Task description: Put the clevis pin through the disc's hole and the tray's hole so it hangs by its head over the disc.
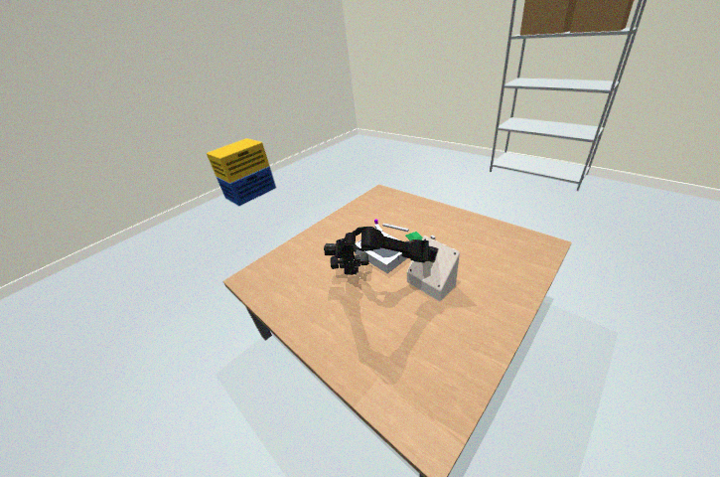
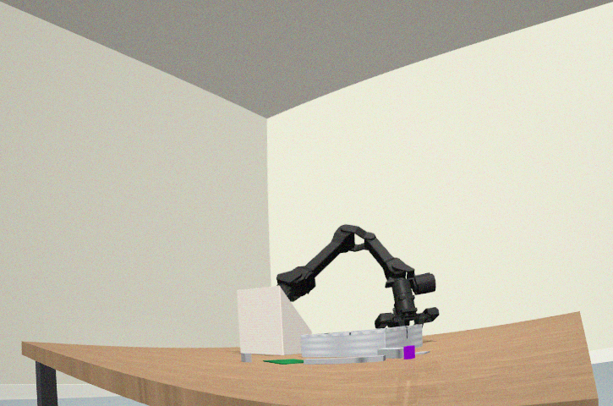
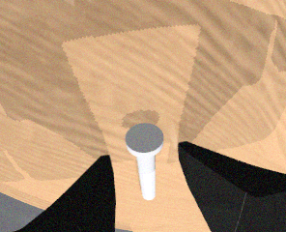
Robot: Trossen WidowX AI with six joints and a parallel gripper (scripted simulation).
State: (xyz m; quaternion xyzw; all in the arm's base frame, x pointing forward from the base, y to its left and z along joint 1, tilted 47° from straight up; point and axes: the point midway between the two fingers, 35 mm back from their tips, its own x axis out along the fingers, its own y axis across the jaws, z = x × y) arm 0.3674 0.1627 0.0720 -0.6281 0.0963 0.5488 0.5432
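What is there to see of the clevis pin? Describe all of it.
The clevis pin has a round, flat grey head and a slim, pale, metallic-looking shank. It shows against the wooden table, with visible gaps to both fingers of the open gripper. Whether it lies or stands is unclear.

Disc hidden from all three views.
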